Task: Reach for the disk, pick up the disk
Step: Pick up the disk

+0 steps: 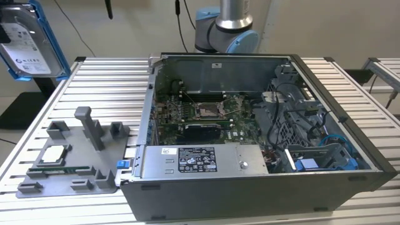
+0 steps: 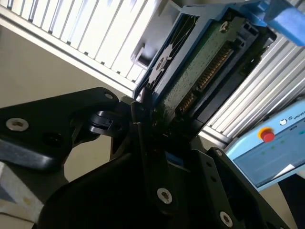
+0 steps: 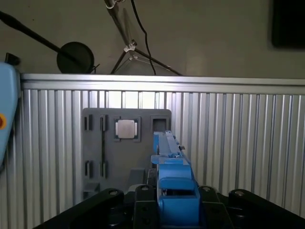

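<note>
The disk (image 1: 30,41), a silver hard drive with a white label in a bright blue bracket, hangs in the air at the exterior view's far upper left, well above the table and left of it. In the second wrist view my gripper (image 2: 155,119) is shut on one end of the disk (image 2: 205,71), whose green circuit-board underside faces that camera. The first wrist view sees the disk (image 3: 169,160) edge-on, its blue bracket rising out of the black gripper (image 3: 174,202), high over the grey fixture plate (image 3: 95,143).
An open computer case (image 1: 250,197) takes up the middle of the slatted aluminium table (image 1: 106,75). The grey fixture plate (image 1: 69,185) at the exterior view's left carries a small silver CPU chip (image 1: 52,155) and upright posts (image 1: 91,126). The arm's base (image 1: 225,28) stands behind the case.
</note>
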Motion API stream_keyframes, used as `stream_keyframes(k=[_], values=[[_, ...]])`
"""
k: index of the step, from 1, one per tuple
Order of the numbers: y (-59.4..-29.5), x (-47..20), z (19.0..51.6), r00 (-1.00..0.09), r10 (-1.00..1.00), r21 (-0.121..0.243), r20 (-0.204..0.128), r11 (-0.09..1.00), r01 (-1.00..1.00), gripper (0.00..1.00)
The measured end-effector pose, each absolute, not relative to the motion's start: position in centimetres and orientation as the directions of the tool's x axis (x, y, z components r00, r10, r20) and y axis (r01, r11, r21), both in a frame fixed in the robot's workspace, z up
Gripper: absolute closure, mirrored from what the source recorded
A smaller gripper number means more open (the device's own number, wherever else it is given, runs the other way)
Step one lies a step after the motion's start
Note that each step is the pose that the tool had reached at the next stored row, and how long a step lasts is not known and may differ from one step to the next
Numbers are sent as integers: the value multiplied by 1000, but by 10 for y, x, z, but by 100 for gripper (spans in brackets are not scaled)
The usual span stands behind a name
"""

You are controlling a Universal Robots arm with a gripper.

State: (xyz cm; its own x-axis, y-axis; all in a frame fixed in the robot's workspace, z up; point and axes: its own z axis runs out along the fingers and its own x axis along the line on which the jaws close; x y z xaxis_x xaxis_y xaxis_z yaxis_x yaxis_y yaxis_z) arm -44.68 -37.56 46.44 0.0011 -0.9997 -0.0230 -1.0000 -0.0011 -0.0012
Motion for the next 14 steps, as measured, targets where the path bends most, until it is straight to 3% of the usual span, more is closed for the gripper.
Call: stream_keyframes(k=[14], values=[[-376,-447,500,1,-1000,-1,-23,-1,-1000,100]])
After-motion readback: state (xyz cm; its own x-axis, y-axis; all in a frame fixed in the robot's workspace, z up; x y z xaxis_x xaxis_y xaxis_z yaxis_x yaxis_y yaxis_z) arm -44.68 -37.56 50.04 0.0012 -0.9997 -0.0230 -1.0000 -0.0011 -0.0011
